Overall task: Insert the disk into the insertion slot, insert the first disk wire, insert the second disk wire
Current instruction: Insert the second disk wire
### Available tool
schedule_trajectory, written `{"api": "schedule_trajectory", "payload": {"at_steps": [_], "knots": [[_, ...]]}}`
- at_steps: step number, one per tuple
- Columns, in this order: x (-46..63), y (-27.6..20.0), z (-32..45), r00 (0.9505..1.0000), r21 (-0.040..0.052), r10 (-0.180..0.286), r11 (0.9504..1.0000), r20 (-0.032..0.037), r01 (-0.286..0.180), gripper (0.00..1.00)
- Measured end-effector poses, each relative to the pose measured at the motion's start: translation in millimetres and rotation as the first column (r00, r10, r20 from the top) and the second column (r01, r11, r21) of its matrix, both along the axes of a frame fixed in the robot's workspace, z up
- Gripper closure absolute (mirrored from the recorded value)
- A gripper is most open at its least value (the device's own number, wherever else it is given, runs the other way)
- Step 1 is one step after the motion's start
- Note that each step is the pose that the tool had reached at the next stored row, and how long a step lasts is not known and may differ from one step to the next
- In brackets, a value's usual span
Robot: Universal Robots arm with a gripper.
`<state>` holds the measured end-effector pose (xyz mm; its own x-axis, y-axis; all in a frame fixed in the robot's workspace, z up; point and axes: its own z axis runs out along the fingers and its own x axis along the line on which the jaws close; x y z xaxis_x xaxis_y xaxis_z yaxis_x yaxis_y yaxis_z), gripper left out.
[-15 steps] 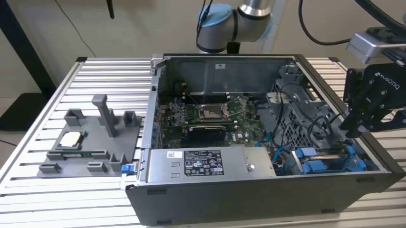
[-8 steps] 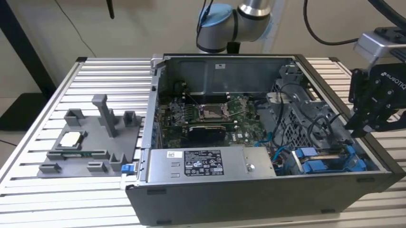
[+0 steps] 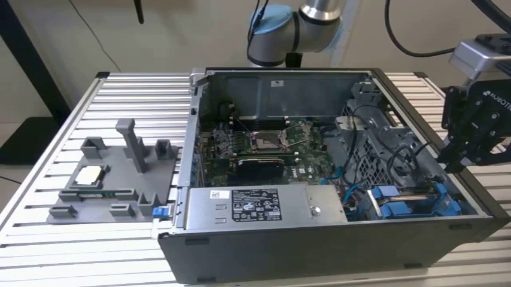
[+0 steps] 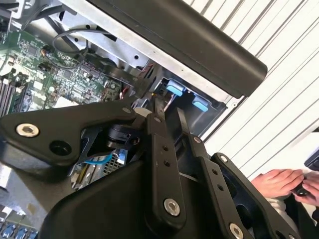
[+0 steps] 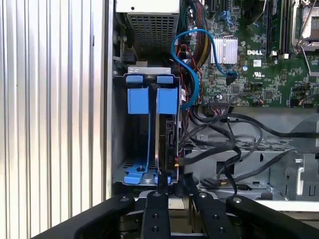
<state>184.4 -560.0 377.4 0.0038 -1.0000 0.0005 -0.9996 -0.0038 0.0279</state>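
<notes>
Jaws: released, parted by a narrow gap with nothing between them.
Gripper: the gripper hangs over the end of the drive bay. In the first wrist view its tips are just above the disk's edge, and I cannot tell if they touch it. In the exterior view the gripper is above the case wall on the exterior view's right.
Disk: the disk stands on edge inside the drive bay, seated in the slot nearer the motherboard, with its blue carrier tab at the far end.
Second carrier: a second blue carrier sits just beside it, on the case-wall side.
Wires: black wires run close by the disk's edge; I cannot tell if any is plugged in. A blue cable loops over toward the motherboard.
Case: the open computer case lies on the slatted table, with the bay in the case's near corner on the exterior view's right.
Power-supply box: the grey labelled box lies along the case's near wall.
Fixture tray: a grey tray rests near the table's edge on the exterior view's left.
Person: hands show beyond the table in the second wrist view.
</notes>
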Motion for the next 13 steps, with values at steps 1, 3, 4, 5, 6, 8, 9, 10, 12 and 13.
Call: {"api": "schedule_trajectory", "payload": {"at_steps": [1, 3, 4, 5, 6, 8, 9, 10, 12, 13], "knots": [[0.1, 0.0, 0.3, 1.0, -0.0001, 0.0, 1.0, -0.0008, 0.0, 0.73], [0.5, -0.1, 2.0, 1.0, 0.0001, 0.0, 1.0, -0.004, 0.0, 0.73], [0.5, 0.0, 3.4, 1.0, -0.0001, 0.0, 1.0, -0.0058, 0.0, 0.73], [0.6, 0.0, 5.5, 1.0, -0.0005, 0.0, 1.0, -0.0077, 0.0, 0.73], [0.6, -0.1, 7.8, 1.0, -0.0005, 0.0, 1.0, -0.0093, 0.0, 0.73], [0.6, 0.0, 13.0, 0.9999, -0.0003, 0.0, 1.0, -0.0115, 0.0, 0.73], [0.7, 0.0, 14.9, 0.9999, -0.0004, 0.0, 1.0, -0.0123, 0.0, 0.73], [0.7, 0.0, 16.4, 0.9999, -0.0004, 0.0, 1.0, -0.0128, 0.0, 0.73], [0.7, 0.0, 18.7, 0.9999, -0.0004, 0.0, 1.0, -0.0135, 0.0, 0.73], [0.7, 0.0, 18.7, 0.9999, -0.0002, 0.0, 1.0, -0.0135, 0.0, 0.73]]}}
